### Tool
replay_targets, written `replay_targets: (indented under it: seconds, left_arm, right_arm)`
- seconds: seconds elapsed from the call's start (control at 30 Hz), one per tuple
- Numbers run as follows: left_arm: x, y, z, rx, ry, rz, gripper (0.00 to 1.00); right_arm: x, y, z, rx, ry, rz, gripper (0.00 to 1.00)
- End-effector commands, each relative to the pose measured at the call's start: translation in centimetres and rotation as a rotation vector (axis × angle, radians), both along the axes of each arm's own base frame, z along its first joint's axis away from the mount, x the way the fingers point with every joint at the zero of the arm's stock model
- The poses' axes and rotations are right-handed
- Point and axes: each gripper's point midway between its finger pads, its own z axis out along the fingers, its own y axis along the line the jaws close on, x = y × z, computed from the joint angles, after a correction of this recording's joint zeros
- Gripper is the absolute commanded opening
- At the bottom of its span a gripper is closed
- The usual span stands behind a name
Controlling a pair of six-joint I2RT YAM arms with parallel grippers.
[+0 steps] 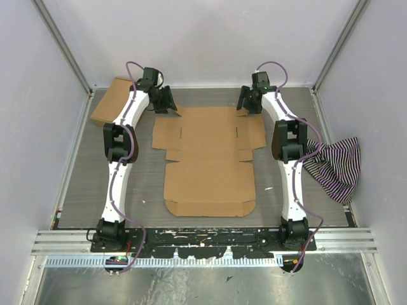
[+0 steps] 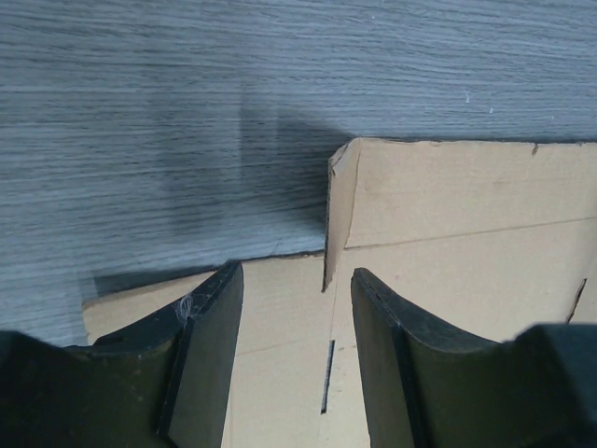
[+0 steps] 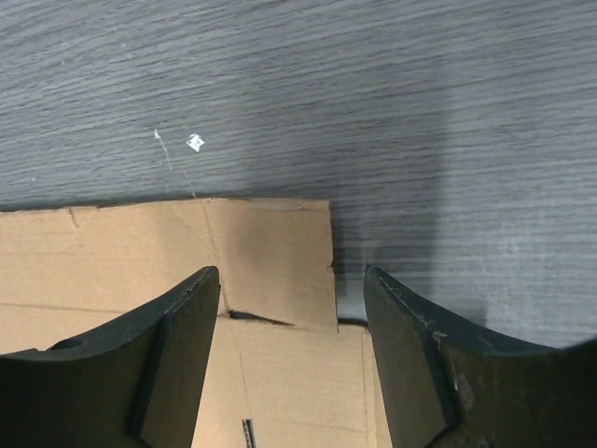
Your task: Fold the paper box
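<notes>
- Lying flat and unfolded in the middle of the surface (image 1: 95, 184), the paper box (image 1: 206, 159) is showing its full cross shape, with its far edge reaching up between the two arms.
- The left pincer (image 2: 294, 280) is hovering at the sheet's far-left corner, jaws standing apart and gripping nothing. The right pincer (image 3: 291, 275) is mirroring it at the far-right corner, likewise parted and empty.
- Risk, as a judgement: the two corners are looking uneven, so lifting the far panel from both ends may be skewing the sheet, or sliding it along the surface rather than creasing it.
- Risk, as a judgement: a finger closing on a thin corner flap alone may be bending or tearing it at its slit instead of raising the panel.
- The left wrist view alone is showing the left corner flap (image 2: 340, 205) standing up on edge just beyond the fingertips; the overhead view is flattening this.
- The right wrist view alone is showing the right corner flap (image 3: 275, 257) lying nearly flat, with a slit at its base.
- The overhead view alone is showing the whole sheet, a loose cardboard piece (image 1: 113, 100) at far left and a striped cloth (image 1: 334, 166) at the right edge, both apart from the box.
</notes>
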Motion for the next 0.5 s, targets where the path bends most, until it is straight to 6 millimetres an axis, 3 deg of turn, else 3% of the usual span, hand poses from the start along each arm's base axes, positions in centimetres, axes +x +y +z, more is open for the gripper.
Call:
replay_targets:
  seconds: [0.0, 0.17, 0.33, 0.37, 0.4, 0.47]
  left_arm:
    - [1.0, -1.0, -0.1, -0.04, -0.028, -0.009, 0.56]
    - [1.3, -1.4, -1.0, -0.058, -0.028, -0.014, 0.55]
    - [1.3, -2.0, -1.1, -0.085, -0.025, -0.028, 0.43]
    - [1.2, -2.0, -1.0, -0.089, -0.025, -0.03, 0.4]
    - [1.2, -2.1, -0.7, -0.093, -0.029, -0.032, 0.37]
    - [1.0, -2.5, -0.1, -0.097, -0.039, -0.039, 0.3]
  right_arm:
    - [1.6, 0.4, 1.0, 0.02, -0.072, 0.025, 0.67]
    - [1.7, 1.2, 1.7, 0.056, -0.11, 0.06, 0.58]
    - [1.4, 1.5, 2.6, 0.072, -0.124, 0.081, 0.29]
    - [1.3, 1.5, 2.3, 0.071, -0.116, 0.081, 0.24]
    - [1.2, 1.6, 3.6, 0.076, -0.137, 0.084, 0.21]
    - [1.0, 1.7, 4.4, 0.076, -0.146, 0.088, 0.16]
